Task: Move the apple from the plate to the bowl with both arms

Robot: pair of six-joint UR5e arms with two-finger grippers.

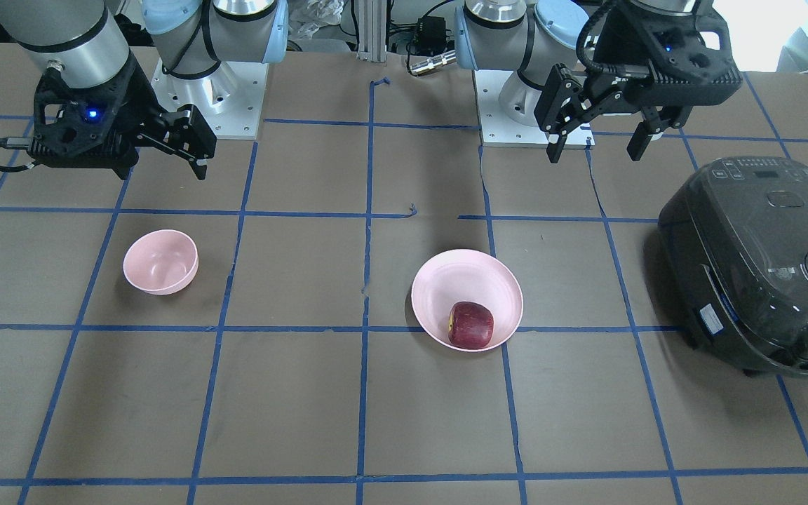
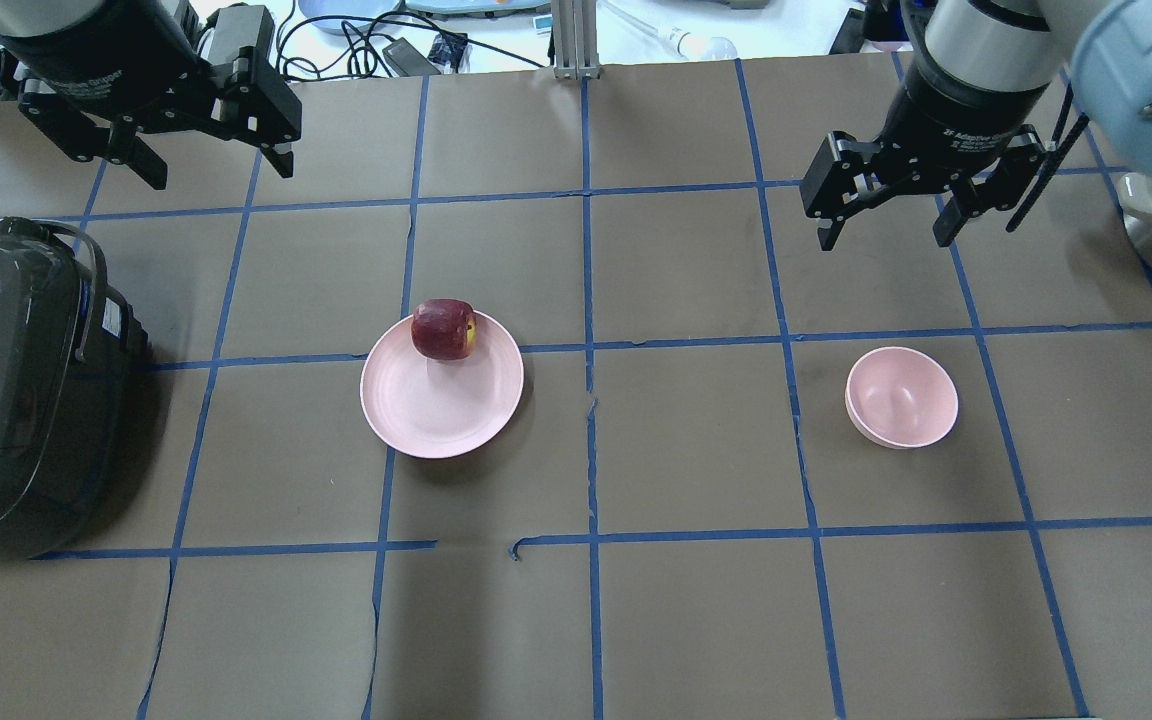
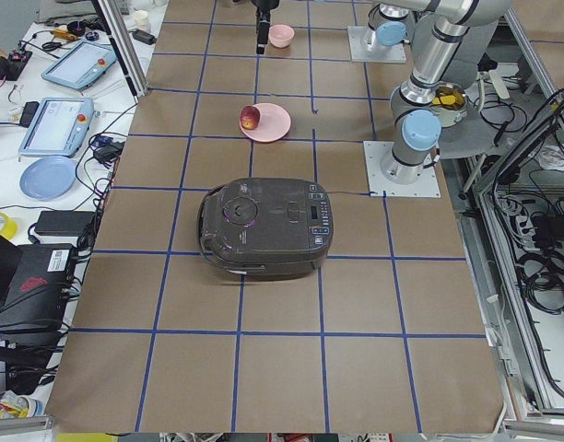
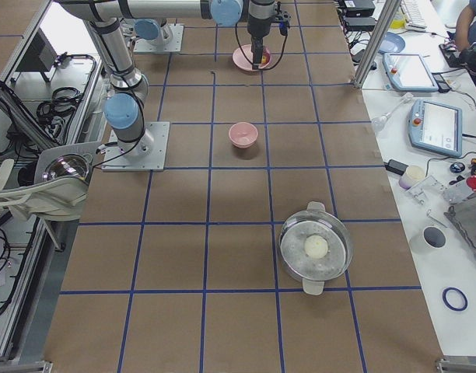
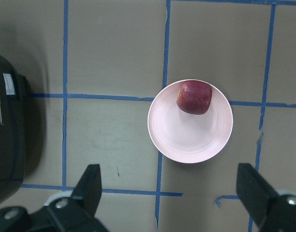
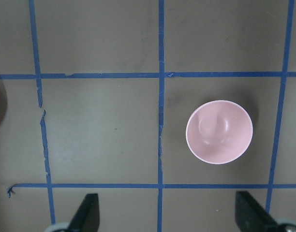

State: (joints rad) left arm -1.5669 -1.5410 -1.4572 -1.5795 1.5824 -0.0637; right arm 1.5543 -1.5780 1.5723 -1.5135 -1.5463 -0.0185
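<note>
The apple [image 2: 444,329] sits on the plate [image 2: 441,405], on the side toward the table's [image 2: 686,450] edge far from the robot, maybe tipped sideways. The bowl [image 2: 901,397] stands well apart. The left arm [image 2: 86,40] and right arm [image 2: 976,60] hang above, jaws open.

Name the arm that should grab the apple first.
Left. The left gripper hangs open nearer the plate holding the apple; the right gripper, also open, is nearer the bowl.

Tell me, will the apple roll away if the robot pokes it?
Probably: the apple is roundish and sits near the rim of the shallow plate, so a poke could roll it off. It looks solid, so it likely won't squish. Its curved sides might slip in a pinch.
</note>
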